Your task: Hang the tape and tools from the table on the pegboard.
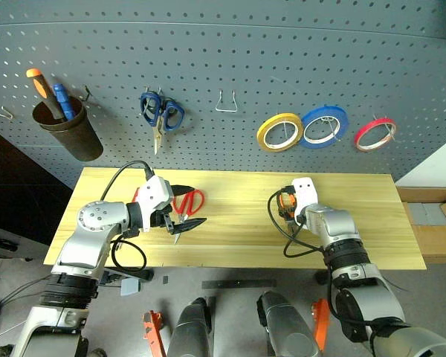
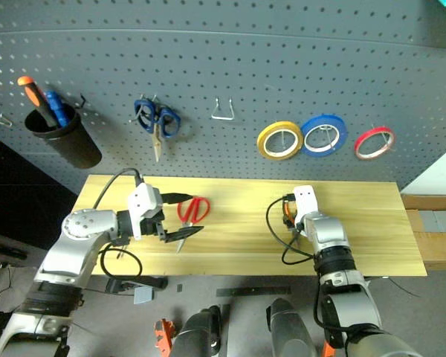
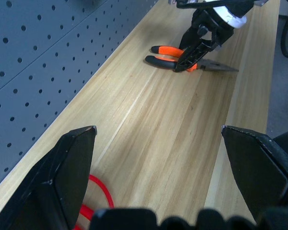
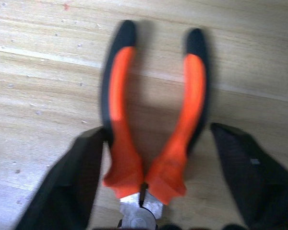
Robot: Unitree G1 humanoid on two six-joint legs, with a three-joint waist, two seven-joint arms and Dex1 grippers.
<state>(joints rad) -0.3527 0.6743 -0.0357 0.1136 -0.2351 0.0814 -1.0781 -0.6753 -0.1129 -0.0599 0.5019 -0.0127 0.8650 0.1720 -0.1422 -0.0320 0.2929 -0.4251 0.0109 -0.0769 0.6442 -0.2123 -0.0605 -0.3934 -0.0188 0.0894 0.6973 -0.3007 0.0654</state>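
Observation:
The orange-and-black pliers (image 4: 120, 120) lie on the table (image 1: 357, 223) right of centre. My right gripper (image 4: 158, 134) points down over them, open, one finger on each side of the two handles; one finger touches a handle, the other stands a little apart. Red-handled scissors (image 1: 193, 201) lie left of centre, with my left gripper (image 1: 184, 208) open just above them, and a red handle loop (image 3: 98, 191) showing between its fingers. The yellow tape (image 1: 279, 132) hangs on a hook of the pegboard (image 1: 208, 59).
On the pegboard also hang a dark cup (image 1: 67, 130) with orange and blue drivers, blue-handled scissors (image 1: 161, 113), an empty wire hook (image 1: 225, 103), a blue roll (image 1: 324, 125) and a red roll (image 1: 375, 134). Cardboard boxes (image 1: 435, 223) stand past the table's right end.

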